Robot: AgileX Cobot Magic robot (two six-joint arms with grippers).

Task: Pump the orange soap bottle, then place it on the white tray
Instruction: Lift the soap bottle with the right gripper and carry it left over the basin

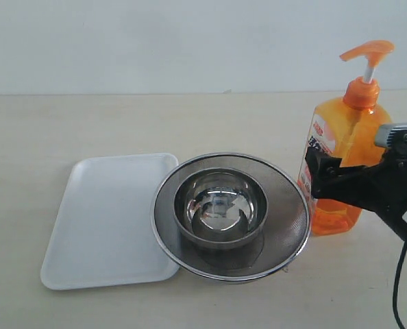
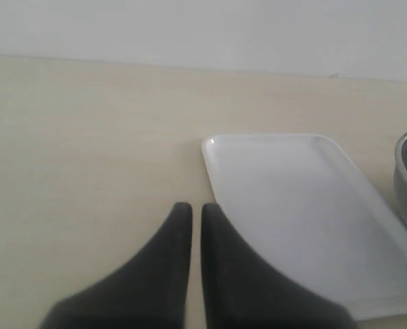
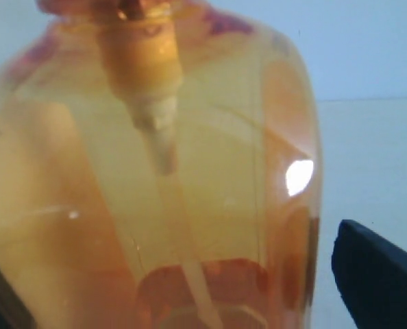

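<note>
The orange soap bottle (image 1: pixel 347 130) stands upright at the desk's (image 1: pixel 87 123) right, just beside the steel strainer (image 1: pixel 289 212). The right hand (image 1: pixel 323 177) is spread wide about its lower body, gripping nothing. The left hand (image 2: pixel 191 219) is shut and empty. A square, low grip should steady it for pumping. The strainer crowds the white tray's (image 1: pixel 107 219) right edge, but its left is free.

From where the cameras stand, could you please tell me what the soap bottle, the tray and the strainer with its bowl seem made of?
Orange soap bottle: glossy translucent plastic; its dip tube shows through the wall.
White tray: smooth matte white, likely plastic or foam, hard to say which.
Strainer: fine grey metal mesh, shiny rim.
Bowl: polished metal, probably steel; mirror-like reflections.
</note>
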